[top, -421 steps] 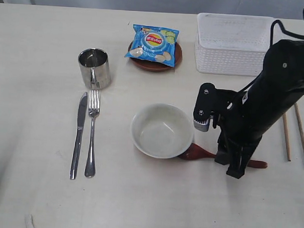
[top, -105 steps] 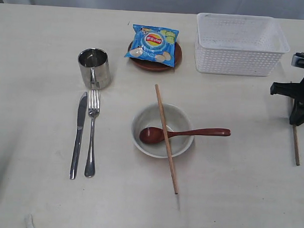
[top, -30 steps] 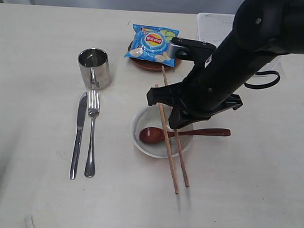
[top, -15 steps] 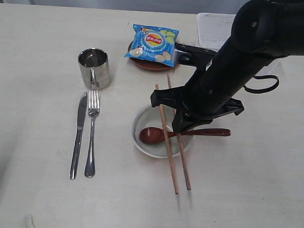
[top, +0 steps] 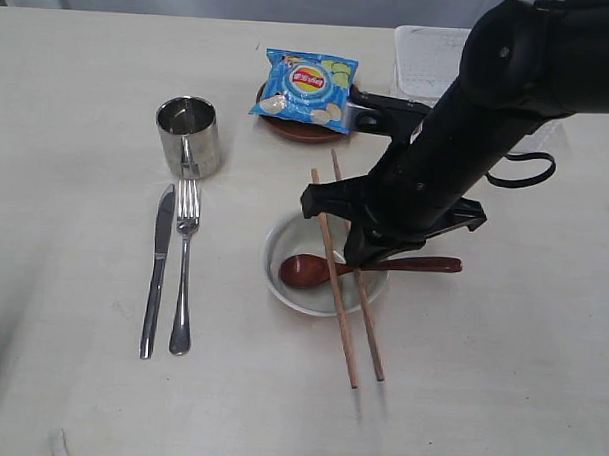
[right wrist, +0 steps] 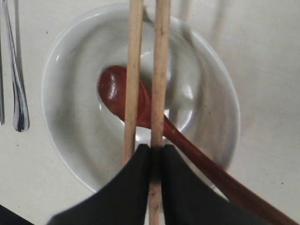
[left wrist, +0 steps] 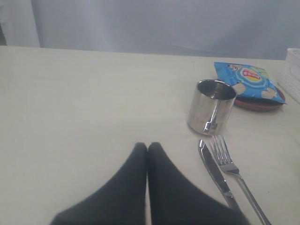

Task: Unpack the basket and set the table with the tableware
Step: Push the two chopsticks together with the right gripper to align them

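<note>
Pretty much done: cup (top: 189,136), knife (top: 158,273) and fork (top: 185,274) sit around 9-10 o'clock from the bowl (top: 289,242), spoon (top: 303,272) inside, 1st chopstick (top: 335,279) across it. Right gripper (right wrist: 156,157) pinches the 2nd chopstick (top: 371,330) beside it, just needs letting go. Left gripper (left wrist: 147,147) is clenched, empty.

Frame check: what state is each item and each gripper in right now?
Steel cup: upright, looks empty.
White bowl: upright, spoon inside.
Reddish-brown wooden spoon: handle over rim.
Wooden chopsticks: across the bowl.
Blue chips bag: on brown round plate.
Steel knife and fork: flat, side by side.
White lattice basket: mostly hidden.
Left gripper: shut, empty.
Right gripper: shut on one chopstick.
</note>
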You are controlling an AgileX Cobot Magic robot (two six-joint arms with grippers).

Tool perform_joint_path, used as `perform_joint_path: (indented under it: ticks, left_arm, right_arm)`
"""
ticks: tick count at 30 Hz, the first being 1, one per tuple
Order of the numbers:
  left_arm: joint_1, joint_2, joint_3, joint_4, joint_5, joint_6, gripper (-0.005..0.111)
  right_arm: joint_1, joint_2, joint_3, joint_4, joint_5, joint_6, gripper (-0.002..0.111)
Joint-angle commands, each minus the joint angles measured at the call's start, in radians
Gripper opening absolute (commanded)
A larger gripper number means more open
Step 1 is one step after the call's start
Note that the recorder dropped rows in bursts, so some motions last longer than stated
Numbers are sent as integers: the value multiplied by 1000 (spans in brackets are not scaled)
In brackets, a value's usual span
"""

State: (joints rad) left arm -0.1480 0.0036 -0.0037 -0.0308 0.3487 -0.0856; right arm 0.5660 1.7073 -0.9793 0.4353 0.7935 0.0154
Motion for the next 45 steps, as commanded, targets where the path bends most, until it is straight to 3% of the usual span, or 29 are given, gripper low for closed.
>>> perform_joint_path:
  ticks: [1, 4, 12, 20, 24, 28, 37, 45]
  left_arm:
    - [-5, -4, 4, 1, -2, 3, 0]
    - [-5, -4, 4, 1, -2, 3, 0]
    - [-5, -4, 4, 1, -2, 3, 0]
    - [-5, -4, 4, 1, -2, 3, 0]
    - [-5, -4, 4, 1, -2, 3, 0]
    - [-5, -4, 4, 1, -2, 3, 0]
    - [-5, -4, 4, 1, -2, 3, 0]
    - [-5, -4, 4, 1, -2, 3, 0]
  right_arm:
    - [-5, 1, 4, 51, -4, -43, 30]
    - [-5, 1, 4, 56, -18, -43, 37]
    - [-5, -41, -6, 56, -26, -81, 37]
    - [-5, -131, -59, -27, 98, -110, 36]
    - [-3, -160, -54, -61, 247, -110, 20]
    - [15, -192, -10, -88, 281, -102, 2]
    - [116, -239, 138, -289, 209, 55, 2]
    - [172, -232, 179, -306, 112, 105, 2]
